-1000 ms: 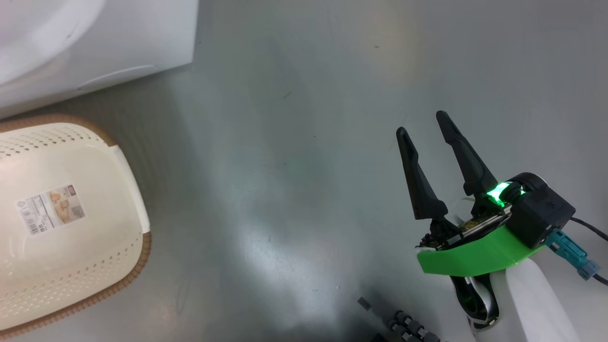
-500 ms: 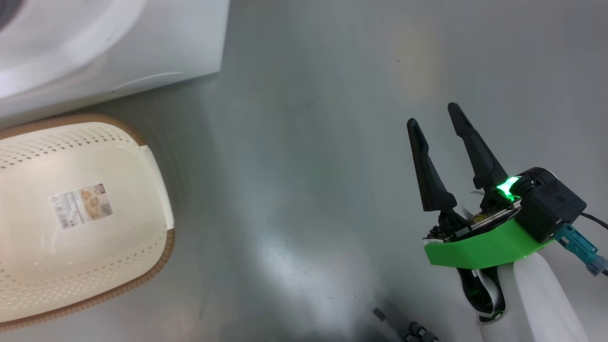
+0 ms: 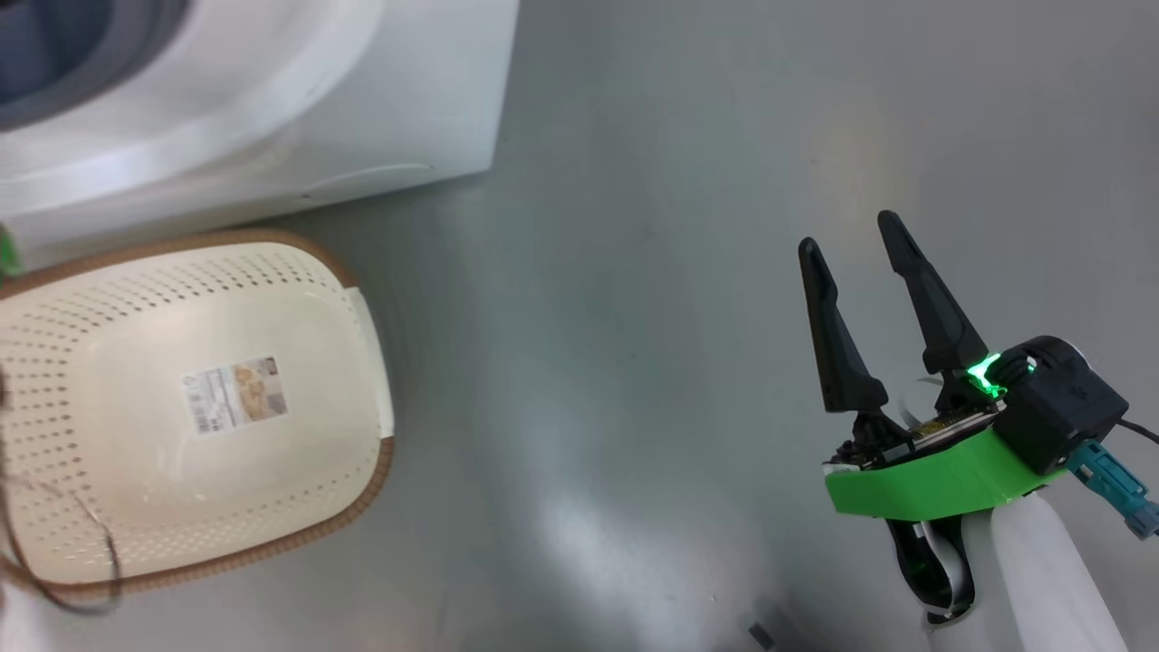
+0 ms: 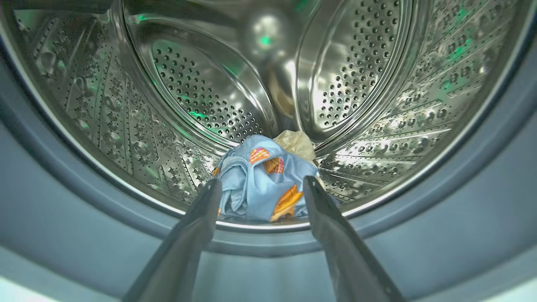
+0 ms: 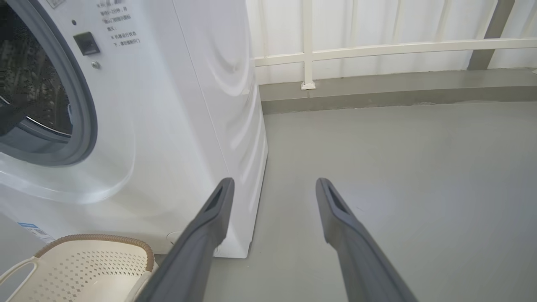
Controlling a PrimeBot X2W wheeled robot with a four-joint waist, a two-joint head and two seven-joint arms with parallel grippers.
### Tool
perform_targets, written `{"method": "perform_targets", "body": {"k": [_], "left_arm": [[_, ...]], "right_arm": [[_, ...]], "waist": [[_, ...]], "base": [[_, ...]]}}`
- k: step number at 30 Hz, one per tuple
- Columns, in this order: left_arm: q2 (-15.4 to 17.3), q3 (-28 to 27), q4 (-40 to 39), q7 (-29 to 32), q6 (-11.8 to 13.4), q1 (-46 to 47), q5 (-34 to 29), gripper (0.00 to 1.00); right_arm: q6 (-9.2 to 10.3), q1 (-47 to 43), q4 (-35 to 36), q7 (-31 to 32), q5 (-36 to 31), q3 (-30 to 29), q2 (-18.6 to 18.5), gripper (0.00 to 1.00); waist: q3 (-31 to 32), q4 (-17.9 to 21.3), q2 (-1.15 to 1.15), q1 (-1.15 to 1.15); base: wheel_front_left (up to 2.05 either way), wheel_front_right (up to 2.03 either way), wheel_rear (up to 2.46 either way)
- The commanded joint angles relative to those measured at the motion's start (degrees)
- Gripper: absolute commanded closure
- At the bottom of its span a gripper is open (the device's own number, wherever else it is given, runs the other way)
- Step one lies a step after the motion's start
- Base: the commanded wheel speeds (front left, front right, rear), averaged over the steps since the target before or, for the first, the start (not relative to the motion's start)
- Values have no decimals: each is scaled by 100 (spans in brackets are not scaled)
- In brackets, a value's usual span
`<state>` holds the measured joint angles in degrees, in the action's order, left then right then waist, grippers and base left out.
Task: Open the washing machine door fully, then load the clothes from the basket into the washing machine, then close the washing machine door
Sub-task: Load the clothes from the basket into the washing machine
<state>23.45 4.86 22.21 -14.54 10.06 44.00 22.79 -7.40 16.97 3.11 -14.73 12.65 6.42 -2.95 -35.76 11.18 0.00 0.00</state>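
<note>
grey floor (image 3: 652, 272) all round, a white railing (image 5: 377, 46) behind, and the basket (image 3: 299, 281) sits just in front of the washing machine (image 5: 168, 126), paper label (image 3: 235, 394) showing on its bottom. left gripper (image 4: 261, 181) points into the steel drum (image 4: 197, 92), fingers spread wide and holding nothing, grey gasket (image 4: 63, 180) lip crossing under the tips. the clothes (image 4: 268, 167) lie low in the drum just past those tips: one blue piece, one cream. right gripper (image 3: 847, 231) hangs spread over the floor, well apart from the basket. one basket, one machine.

We see light-blue and cream clothes (image 4: 264, 184) bunched low inside the white washing machine (image 5: 188, 105); the cream perforated basket (image 3: 54, 299), brown-rimmed, sits upright on the floor (image 3: 634, 272) just beside it.
</note>
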Motion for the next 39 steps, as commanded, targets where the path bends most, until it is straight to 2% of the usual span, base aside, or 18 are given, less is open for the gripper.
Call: {"method": "perform_targets", "body": {"k": [1, 9, 13, 22, 30, 36, 39], "left_arm": [[257, -199, -318, -41, 106, -267, -42, 0], [-219, -109, -2017, -44, 597, -2149, -228, 0], [-418, -57, -2482, -45, 704, -2930, -213, 0], [-673, 100, -2718, -45, 655, -4076, -174, 0], [-821, 290, -2646, -45, 461, -4637, -156, 0], [-897, 532, -2523, -45, 182, -4947, -134, 0], [-952, 575, -2478, -45, 153, -5063, -140, 0]], "right_arm": [[-9, -183, 125, -27, -70, 95, 7, 0], [-9, -391, 20, -27, -262, 6, -20, 0], [-9, -561, -54, -27, -336, -46, -79, 0], [-9, -1005, -205, -27, -467, -149, -150, 0], [-9, -1409, -257, 32, -560, -209, -173, 0], [-9, -1763, -152, 183, -640, -240, -153, 0], [-9, -1929, -88, 251, -661, -254, -137, 0]], "waist": [[183, -155, 0, 0], [748, -429, 0, 0], [1097, -562, 0, 0], [1916, -822, 0, 0], [2503, -987, 0, 0], [2924, -1051, 0, 0], [3109, -1061, 0, 0]], "base": [[0, 0, 0], [0, 0, 0], [0, 0, 0], [0, 0, 0], [0, 0, 0], [0, 0, 0], [0, 0, 0]]}}
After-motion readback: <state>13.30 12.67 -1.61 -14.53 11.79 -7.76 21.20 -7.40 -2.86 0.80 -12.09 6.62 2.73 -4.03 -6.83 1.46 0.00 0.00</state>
